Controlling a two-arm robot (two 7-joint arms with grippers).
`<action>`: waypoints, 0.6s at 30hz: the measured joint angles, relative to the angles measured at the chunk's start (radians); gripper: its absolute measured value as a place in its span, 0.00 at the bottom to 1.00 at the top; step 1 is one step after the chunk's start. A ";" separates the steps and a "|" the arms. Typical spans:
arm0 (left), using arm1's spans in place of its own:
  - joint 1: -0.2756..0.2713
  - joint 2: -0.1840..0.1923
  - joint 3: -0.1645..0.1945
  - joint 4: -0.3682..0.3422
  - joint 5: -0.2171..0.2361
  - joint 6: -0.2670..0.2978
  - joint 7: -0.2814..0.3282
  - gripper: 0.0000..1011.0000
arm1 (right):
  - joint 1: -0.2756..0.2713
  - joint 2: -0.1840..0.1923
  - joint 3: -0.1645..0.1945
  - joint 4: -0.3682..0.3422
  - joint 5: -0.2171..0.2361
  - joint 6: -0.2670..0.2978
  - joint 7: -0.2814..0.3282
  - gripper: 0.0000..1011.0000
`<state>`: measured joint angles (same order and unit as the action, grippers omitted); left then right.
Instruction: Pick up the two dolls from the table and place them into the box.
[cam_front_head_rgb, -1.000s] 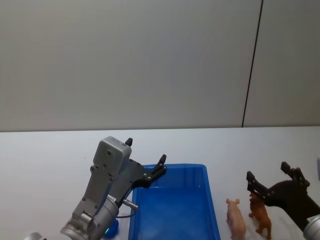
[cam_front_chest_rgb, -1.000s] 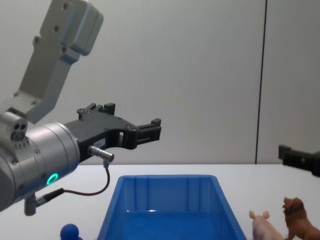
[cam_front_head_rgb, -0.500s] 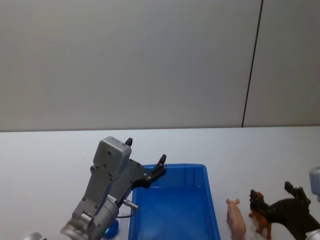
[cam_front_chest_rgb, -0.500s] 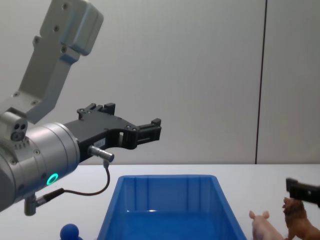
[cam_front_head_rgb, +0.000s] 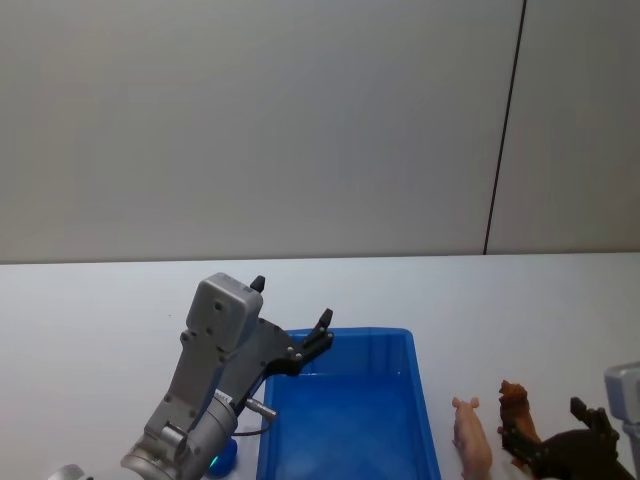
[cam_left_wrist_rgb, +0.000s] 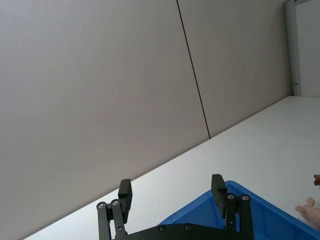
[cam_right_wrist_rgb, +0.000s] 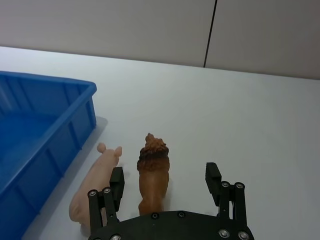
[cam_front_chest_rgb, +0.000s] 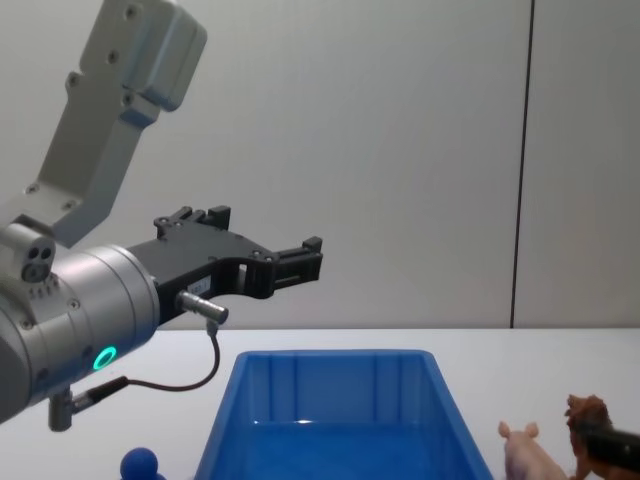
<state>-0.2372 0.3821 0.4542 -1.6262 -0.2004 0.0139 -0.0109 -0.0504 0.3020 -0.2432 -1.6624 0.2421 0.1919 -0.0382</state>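
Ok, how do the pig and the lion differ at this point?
The pig is pale pink and smooth; the lion is brown with a shaggy mane. The pig is nearer the box; the lion is beyond it. The lion sits between the open fingers of the right gripper; the pig is outside them. Both are on the table, side by side, facing the same way. The left gripper hangs open above the box.

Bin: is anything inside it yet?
Nothing on the bin floor that shows; pig and lion stand on the table to its right. The left arm covers its near left corner.
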 joint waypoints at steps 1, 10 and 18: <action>0.000 0.000 0.000 0.000 0.000 0.000 0.000 0.99 | 0.000 0.000 0.000 0.002 -0.002 0.000 0.000 0.99; 0.000 0.000 0.000 0.000 0.000 0.000 0.000 0.99 | 0.005 -0.014 -0.006 0.044 -0.021 -0.002 0.003 0.93; 0.000 0.000 0.000 0.000 0.000 0.000 0.000 0.99 | 0.017 -0.025 -0.008 0.078 -0.032 -0.001 0.013 0.72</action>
<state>-0.2371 0.3821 0.4542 -1.6262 -0.2004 0.0139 -0.0109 -0.0338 0.2770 -0.2514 -1.5848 0.2098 0.1913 -0.0255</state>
